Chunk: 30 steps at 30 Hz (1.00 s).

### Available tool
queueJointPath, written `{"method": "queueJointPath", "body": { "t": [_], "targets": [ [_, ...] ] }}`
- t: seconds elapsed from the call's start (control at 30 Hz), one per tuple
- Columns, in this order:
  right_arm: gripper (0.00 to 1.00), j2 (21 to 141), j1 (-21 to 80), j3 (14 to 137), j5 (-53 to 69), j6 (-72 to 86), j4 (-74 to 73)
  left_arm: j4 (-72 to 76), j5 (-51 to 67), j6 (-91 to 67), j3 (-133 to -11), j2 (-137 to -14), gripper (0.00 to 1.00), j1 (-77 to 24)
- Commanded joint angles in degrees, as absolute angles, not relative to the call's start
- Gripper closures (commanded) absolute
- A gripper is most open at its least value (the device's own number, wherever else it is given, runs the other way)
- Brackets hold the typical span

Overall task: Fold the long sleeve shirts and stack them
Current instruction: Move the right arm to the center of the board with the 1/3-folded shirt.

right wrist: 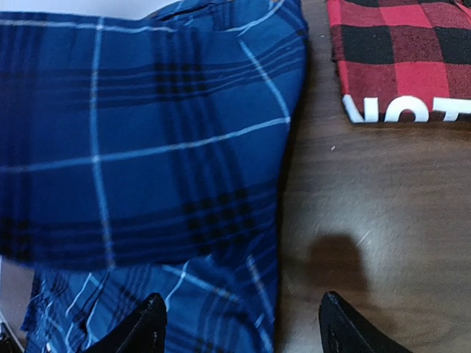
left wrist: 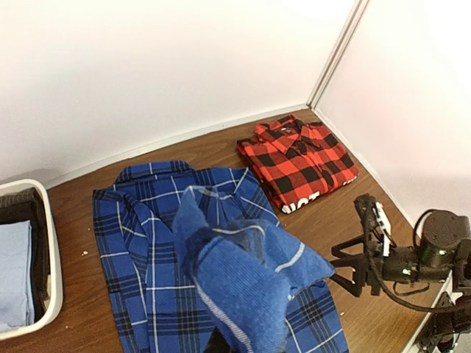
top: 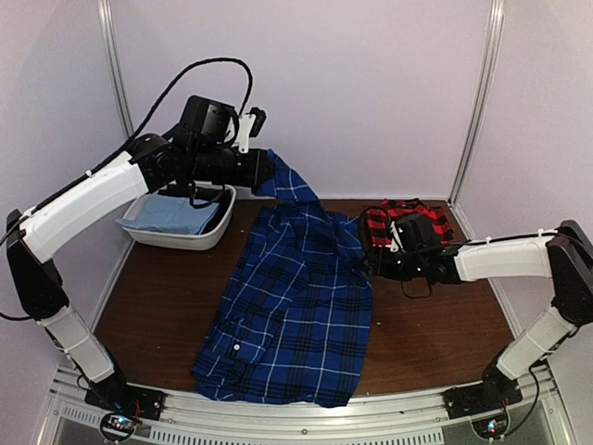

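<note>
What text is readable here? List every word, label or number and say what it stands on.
"NOT": large white letters on the folded red-and-black shirt, along its near edge. The fold and the frame edge cut them, so they may be part of something longer.
Nothing readable on the blue plaid shirt or the white bin.

White-shelled arms (top: 88, 199), black joints, black pincers (right wrist: 239, 327), looping black cable (top: 215, 60).
</note>
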<state>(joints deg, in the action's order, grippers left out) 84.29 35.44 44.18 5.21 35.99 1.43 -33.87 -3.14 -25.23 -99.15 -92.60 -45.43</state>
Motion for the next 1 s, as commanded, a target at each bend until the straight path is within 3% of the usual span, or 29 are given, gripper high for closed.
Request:
{"method": "queueJointPath", "body": {
  "t": [0.0, 0.4, 0.77, 0.9, 0.97],
  "targets": [
    [0.28, 93.67, 30.89, 52.33, 6.73, 32.79, 3.25, -32.04, -0.01, -20.73, -103.58, -96.41, 1.00, -44.31],
    [0.36, 116.01, 22.98, 73.69, 15.04, 35.25, 3.18, -31.74, 4.30, -20.57, -104.86, -97.82, 1.00, -39.99],
    [0.41, 125.44, 22.30, 83.31, 12.07, 36.50, -1.82, -31.58, 5.40, -20.58, -104.58, -98.32, 1.00, -38.55],
    [0.58, 128.06, 20.69, 85.79, 12.46, 36.70, -2.77, -31.03, 5.90, -20.44, -105.01, -99.41, 1.00, -38.11],
    [0.59, 128.99, 19.92, 87.12, 11.92, 36.42, -3.69, -30.90, 6.08, -20.35, -105.70, -100.22, 1.00, -37.81]
  ]
}}
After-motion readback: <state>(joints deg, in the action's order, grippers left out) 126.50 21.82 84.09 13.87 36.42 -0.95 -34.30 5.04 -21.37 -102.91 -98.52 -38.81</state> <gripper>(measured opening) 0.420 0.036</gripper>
